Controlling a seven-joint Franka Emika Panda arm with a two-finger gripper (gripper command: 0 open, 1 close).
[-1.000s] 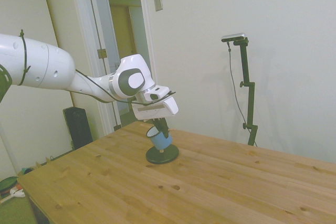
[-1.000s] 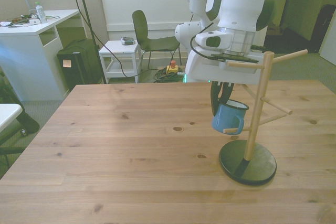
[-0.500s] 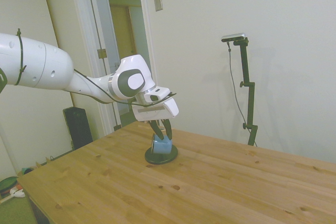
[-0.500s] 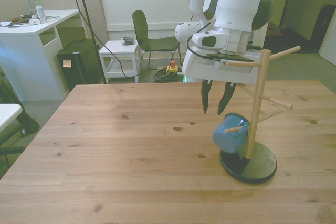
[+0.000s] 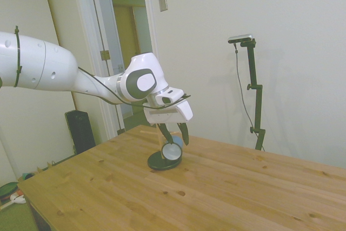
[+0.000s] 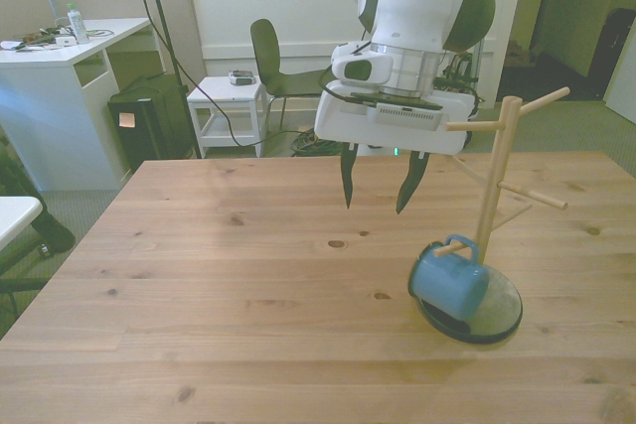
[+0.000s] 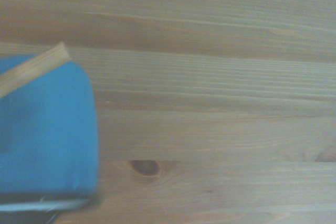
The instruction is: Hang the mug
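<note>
1. Jaws spread apart and empty: the gripper (image 6: 377,184) hangs above the wooden surface (image 6: 229,285), off the front view's left of the peg stand (image 6: 494,181).
2. The mug (image 6: 447,280) hangs tilted by its handle on the stand's lowest peg (image 6: 449,247), its body leaning over the dark round base (image 6: 502,310).
3. In the side view the mug (image 5: 172,151) shows its white inside.
4. The wrist view shows blue mug wall (image 7: 44,145) with a peg (image 7: 31,68) across it.

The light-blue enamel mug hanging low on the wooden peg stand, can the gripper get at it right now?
Probably yes: the gripper is open above the table, and nothing lies between it and the light-blue enamel mug on the wooden peg stand.
</note>
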